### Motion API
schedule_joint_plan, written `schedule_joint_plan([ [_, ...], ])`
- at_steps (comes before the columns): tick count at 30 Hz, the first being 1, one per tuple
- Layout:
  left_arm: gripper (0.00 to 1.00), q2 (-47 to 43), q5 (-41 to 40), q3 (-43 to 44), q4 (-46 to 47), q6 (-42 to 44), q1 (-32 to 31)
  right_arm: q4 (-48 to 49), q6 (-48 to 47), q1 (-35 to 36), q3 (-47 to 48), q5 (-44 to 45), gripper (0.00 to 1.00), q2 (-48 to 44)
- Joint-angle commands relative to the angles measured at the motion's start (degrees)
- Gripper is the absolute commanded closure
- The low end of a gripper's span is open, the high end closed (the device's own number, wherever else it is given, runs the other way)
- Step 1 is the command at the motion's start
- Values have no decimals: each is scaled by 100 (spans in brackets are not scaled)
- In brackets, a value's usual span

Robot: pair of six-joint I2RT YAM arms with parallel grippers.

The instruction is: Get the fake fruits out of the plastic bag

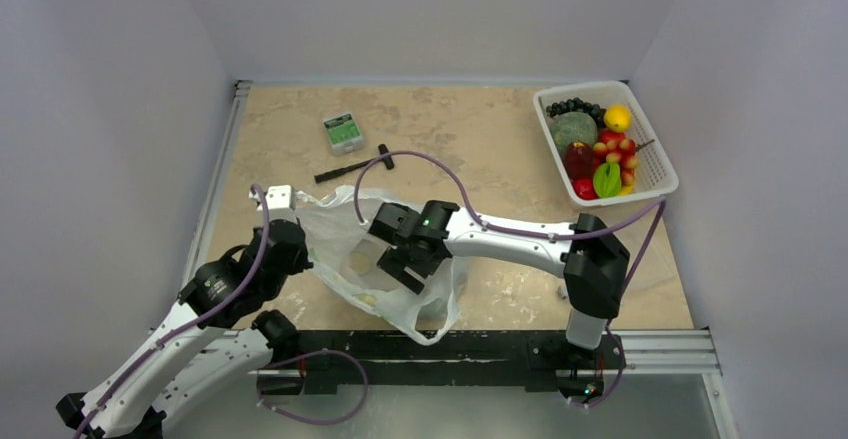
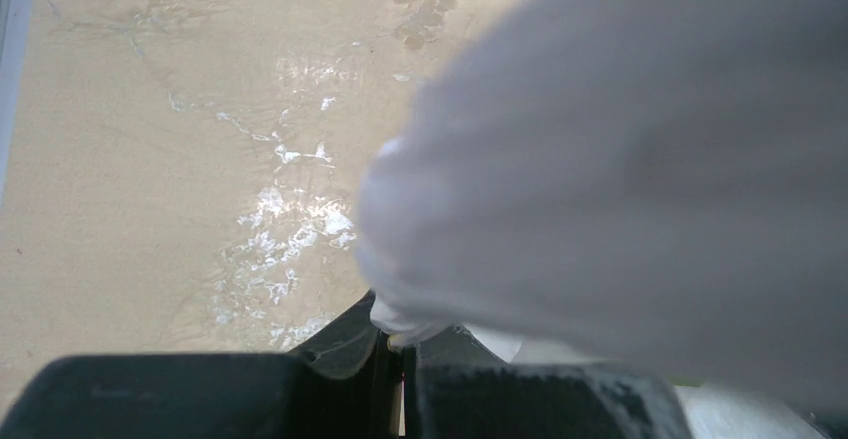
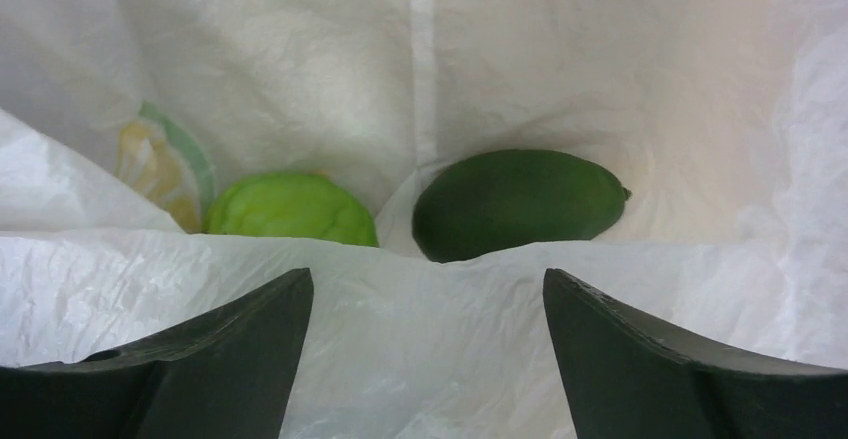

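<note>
The white plastic bag (image 1: 350,229) lies near the table's front, between the arms. My left gripper (image 1: 290,244) is shut on the bag's left edge; in the left wrist view the jaws (image 2: 395,344) pinch a fold of the bag (image 2: 620,159). My right gripper (image 1: 405,264) is open at the bag's mouth. In the right wrist view its fingers (image 3: 220,349) stand wide over a bag fold (image 3: 420,339). Beyond it, inside the bag, lie a dark green mango-shaped fruit (image 3: 515,202) and a light green lumpy fruit (image 3: 290,209).
A white basket (image 1: 655,174) holding several fake fruits stands at the back right. A small clear box with a green label (image 1: 343,131) and a black tool (image 1: 355,165) lie behind the bag. The table's metal rail (image 1: 660,344) runs along the front.
</note>
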Motion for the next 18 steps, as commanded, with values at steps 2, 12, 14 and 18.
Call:
schedule_joint_plan([
  [2, 100, -28, -30, 153, 125, -31, -34, 528, -9, 17, -544, -987, 12, -414],
  [12, 100, 50, -21, 152, 120, -21, -70, 1449, 84, 317, -1590, -1232, 1, -416],
  [14, 100, 83, -12, 155, 127, -21, -70, 1767, 95, 338, -1839, -1241, 1, -469],
  [18, 100, 155, 4, 166, 134, 24, -70, 2310, 267, 362, -1924, -815, 1, -689],
])
